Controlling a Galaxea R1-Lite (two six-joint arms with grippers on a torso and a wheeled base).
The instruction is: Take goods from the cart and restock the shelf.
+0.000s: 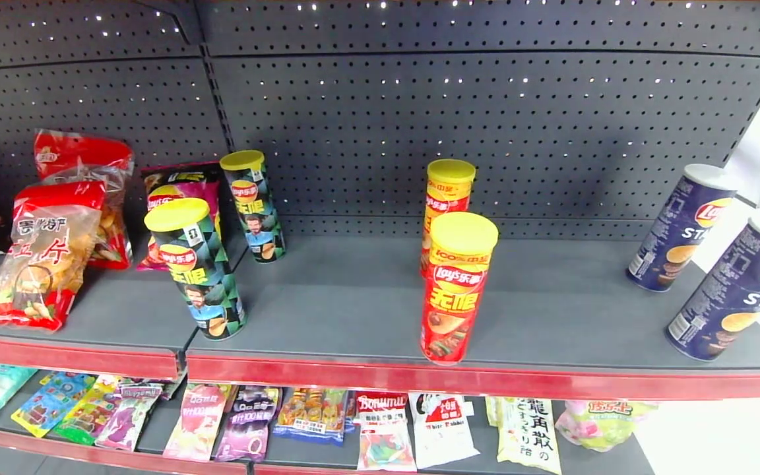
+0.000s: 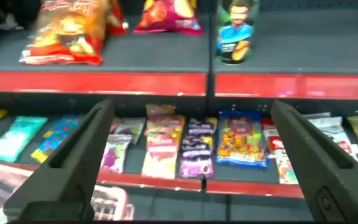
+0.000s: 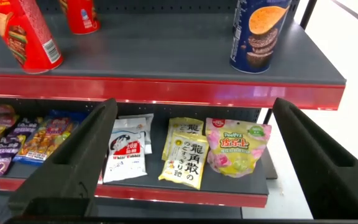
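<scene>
The grey shelf (image 1: 367, 316) with a red front lip holds upright chip cans: two green-black ones (image 1: 196, 269) (image 1: 253, 206), two red ones (image 1: 456, 290) (image 1: 447, 194) and two dark blue ones (image 1: 681, 228) (image 1: 733, 291). My left gripper (image 2: 194, 168) is open with nothing in it, in front of the lower shelf below the front green-black can (image 2: 235, 31). My right gripper (image 3: 194, 162) is also open and holds nothing, facing the lower shelf under the front red can (image 3: 30, 34) and a blue can (image 3: 257, 34).
Red snack bags (image 1: 43, 257) and a purple bag (image 1: 179, 188) lie at the shelf's left end. The lower shelf (image 1: 301, 455) carries a row of candy packets (image 3: 185, 155). Bare shelf lies between the can pairs. The shelf's right end stands beside a bright open floor (image 3: 353, 93).
</scene>
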